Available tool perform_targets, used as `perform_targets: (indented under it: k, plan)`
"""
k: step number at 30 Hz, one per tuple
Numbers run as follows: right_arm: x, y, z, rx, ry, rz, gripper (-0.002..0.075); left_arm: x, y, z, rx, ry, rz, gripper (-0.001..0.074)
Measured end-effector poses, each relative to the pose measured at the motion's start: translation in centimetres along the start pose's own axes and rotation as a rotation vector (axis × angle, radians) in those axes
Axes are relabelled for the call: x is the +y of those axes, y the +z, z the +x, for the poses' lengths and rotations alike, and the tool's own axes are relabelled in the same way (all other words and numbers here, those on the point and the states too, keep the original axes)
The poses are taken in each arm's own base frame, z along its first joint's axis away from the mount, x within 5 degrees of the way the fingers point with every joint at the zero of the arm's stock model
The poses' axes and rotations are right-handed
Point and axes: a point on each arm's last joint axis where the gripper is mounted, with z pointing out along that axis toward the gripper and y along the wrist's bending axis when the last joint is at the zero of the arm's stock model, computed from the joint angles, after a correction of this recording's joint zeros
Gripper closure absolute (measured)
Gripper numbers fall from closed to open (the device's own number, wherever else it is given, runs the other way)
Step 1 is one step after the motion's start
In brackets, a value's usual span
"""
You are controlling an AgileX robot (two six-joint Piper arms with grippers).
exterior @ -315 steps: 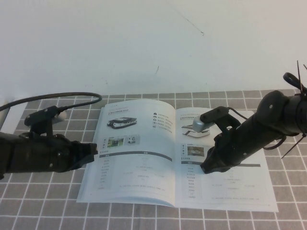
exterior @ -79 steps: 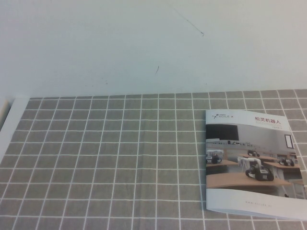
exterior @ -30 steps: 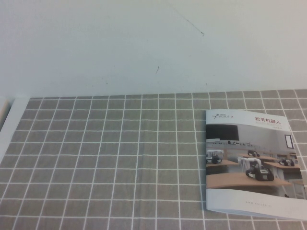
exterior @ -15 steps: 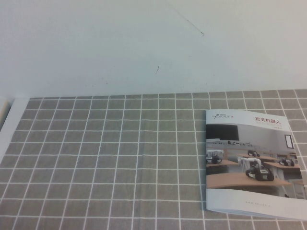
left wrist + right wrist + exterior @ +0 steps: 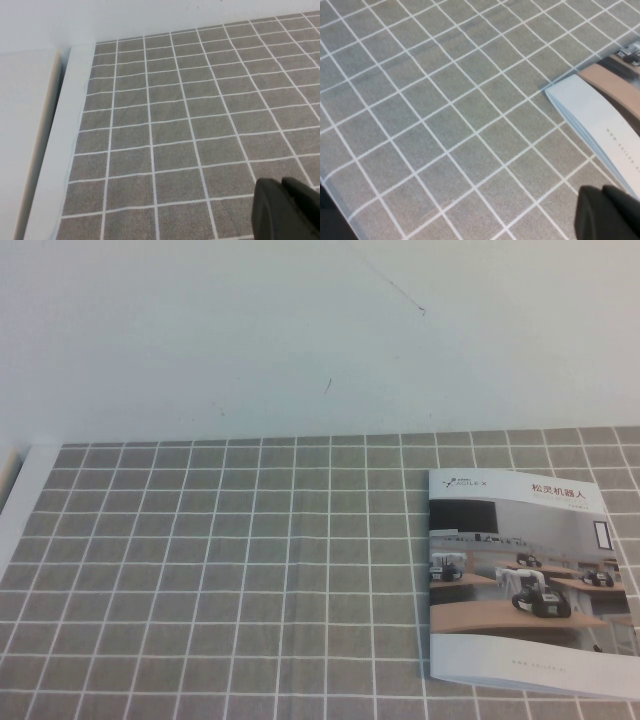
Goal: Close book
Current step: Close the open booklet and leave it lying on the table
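The left gripper [image 5: 285, 207] is drawn back out of the high camera's view, holding nothing; whether it is open or closed cannot be told. The book [image 5: 525, 580] lies shut and flat, cover up, on the right part of the cloth, so the task looks done. The right gripper [image 5: 607, 210] is also drawn back out of the high camera's view, empty, its opening likewise impossible to tell. A low sweep by the book could snag the cover and flip it open.
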Motion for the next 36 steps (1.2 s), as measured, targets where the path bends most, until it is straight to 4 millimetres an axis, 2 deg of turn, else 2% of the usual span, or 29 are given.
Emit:
perform_targets:
  k: [30,34,36]
  plan:
    - [0.0,-0.1,0.0,-0.005,0.0,0.0,0.0729,0.0,0.0,0.0,0.0,0.0,-0.006,0.0737]
    - [0.2,-0.7,0.0,-0.048,0.018,0.045,0.0729,0.0,0.0,0.0,0.0,0.0,-0.006,0.0737]
    - [0.3,-1.6,0.2,-0.098,0.029,0.127,0.0729,0.0,0.0,0.0,0.0,0.0,-0.006,0.0737]
